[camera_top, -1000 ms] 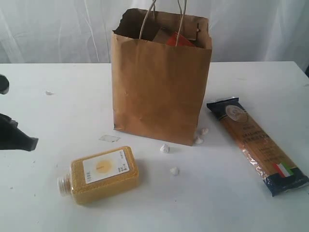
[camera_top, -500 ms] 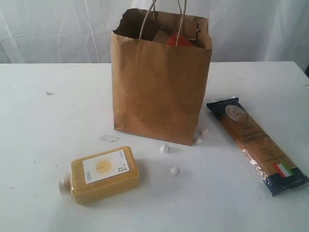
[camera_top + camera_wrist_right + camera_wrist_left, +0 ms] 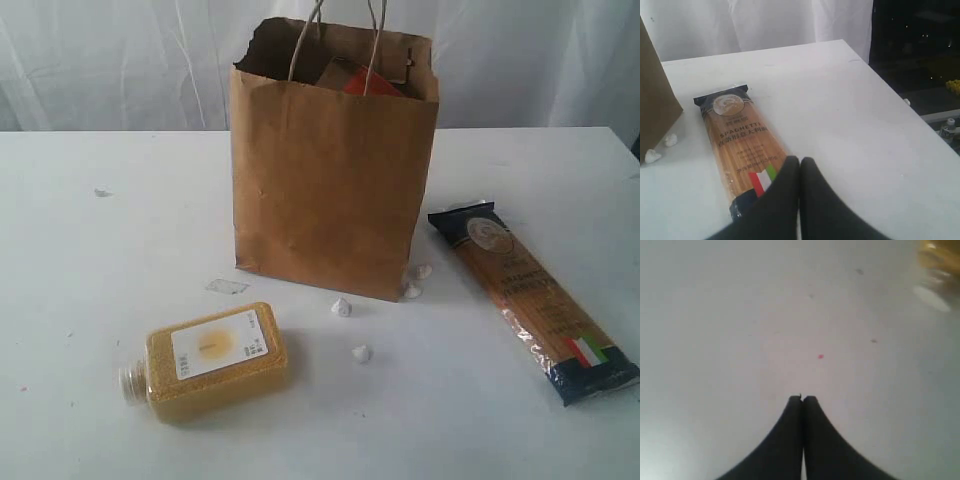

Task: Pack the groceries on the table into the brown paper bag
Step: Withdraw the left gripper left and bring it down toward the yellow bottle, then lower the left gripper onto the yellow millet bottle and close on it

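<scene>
"SPAGHETTI" printed on long spaghetti packet (image 3: pixel 742 145), flat on desk (image 3: pixel 840 100), just beyond right pincer (image 3: pixel 799 161), pressed together, empty. Left pincer (image 3: pixel 802 399) likewise together.

- The right hand (image 3: pixel 799 160) shows two dark fingers pressed together, nothing between them.
- Its tips hang over the near end of the long spaghetti packet (image 3: pixel 741 142), by the flag mark.
- The packet lies flat on the white surface (image 3: pixel 840 110), its dark end with a round emblem pointing away.
- A corner of the brown paper bag (image 3: pixel 655 100) stands at the picture's edge.
- Two small white lumps (image 3: pixel 661 147) lie by the bag's foot.
- White curtain (image 3: pixel 765 22) hangs behind the surface.
</scene>
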`<action>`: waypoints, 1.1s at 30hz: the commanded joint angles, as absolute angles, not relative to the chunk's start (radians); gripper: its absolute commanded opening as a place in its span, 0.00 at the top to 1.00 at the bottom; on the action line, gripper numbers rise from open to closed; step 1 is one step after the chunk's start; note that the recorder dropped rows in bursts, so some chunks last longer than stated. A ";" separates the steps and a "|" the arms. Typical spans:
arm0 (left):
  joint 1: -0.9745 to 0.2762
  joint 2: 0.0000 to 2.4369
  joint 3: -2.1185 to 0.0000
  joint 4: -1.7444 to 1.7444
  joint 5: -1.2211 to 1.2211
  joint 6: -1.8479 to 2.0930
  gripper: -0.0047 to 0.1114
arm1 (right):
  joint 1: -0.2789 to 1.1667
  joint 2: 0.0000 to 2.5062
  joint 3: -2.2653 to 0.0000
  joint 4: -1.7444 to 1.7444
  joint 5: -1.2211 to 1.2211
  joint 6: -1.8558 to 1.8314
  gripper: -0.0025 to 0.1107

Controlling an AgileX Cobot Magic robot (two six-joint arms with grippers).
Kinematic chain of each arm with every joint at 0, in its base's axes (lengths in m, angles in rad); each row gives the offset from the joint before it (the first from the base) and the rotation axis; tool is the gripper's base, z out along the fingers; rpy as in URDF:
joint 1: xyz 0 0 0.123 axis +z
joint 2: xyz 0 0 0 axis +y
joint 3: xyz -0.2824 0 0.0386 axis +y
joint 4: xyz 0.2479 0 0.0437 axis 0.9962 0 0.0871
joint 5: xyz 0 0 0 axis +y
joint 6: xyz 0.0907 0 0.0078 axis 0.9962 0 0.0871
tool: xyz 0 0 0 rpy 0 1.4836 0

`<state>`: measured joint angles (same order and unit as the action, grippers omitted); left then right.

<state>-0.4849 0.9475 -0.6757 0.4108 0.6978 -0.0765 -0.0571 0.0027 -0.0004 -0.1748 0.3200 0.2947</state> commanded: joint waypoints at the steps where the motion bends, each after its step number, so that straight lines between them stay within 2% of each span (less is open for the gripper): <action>1: -0.491 1.011 -0.755 0.051 0.734 0.370 0.96 | -0.059 0.000 0.000 -0.175 0.311 0.291 0.98; 5: -0.491 1.048 -0.771 -0.112 0.695 0.649 0.96 | -0.059 0.000 0.000 -0.175 0.311 0.291 0.98; 10: -0.491 1.098 -0.769 -0.118 0.486 0.687 0.95 | -0.059 0.000 0.000 -0.175 0.311 0.291 0.98; 12: -0.491 1.119 -0.769 -0.118 0.402 0.687 0.89 | -0.059 0.000 0.000 -0.175 0.311 0.291 0.98; 14: -0.491 1.146 -0.769 -0.123 0.342 0.687 0.74 | -0.059 0.000 0.000 -0.175 0.311 0.291 0.98; 15: -0.491 1.179 -0.769 -0.169 0.297 0.687 0.51 | -0.059 0.000 0.000 -0.175 0.311 0.291 0.98; 16: -0.491 1.199 -0.769 -0.201 0.265 0.687 0.36 | -0.059 0.000 0.000 -0.175 0.311 0.291 0.98; 17: -0.491 1.225 -0.769 -0.235 0.195 0.687 0.09 | -0.059 0.000 0.000 -0.175 0.311 0.291 0.98; 18: -0.491 1.233 -0.769 -0.239 0.147 0.683 0.06 | -0.059 0.000 0.000 -0.175 0.311 0.291 0.98; 22: -0.491 1.233 -0.769 -0.249 0.103 0.591 0.06 | -0.059 0.000 0.000 -0.175 0.311 0.291 0.98; 27: -0.491 1.267 -0.785 -0.281 0.290 0.554 0.06 | -0.059 0.000 0.000 -0.175 0.311 0.291 0.98; 33: -0.491 1.436 -1.008 -0.291 0.600 0.796 0.06 | -0.059 0.000 0.000 -0.175 0.311 0.291 0.98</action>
<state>-0.4856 1.3739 -0.9231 -0.2730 0.4416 0.7110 -0.0571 0.0027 -0.0004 -0.1748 0.3200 0.2947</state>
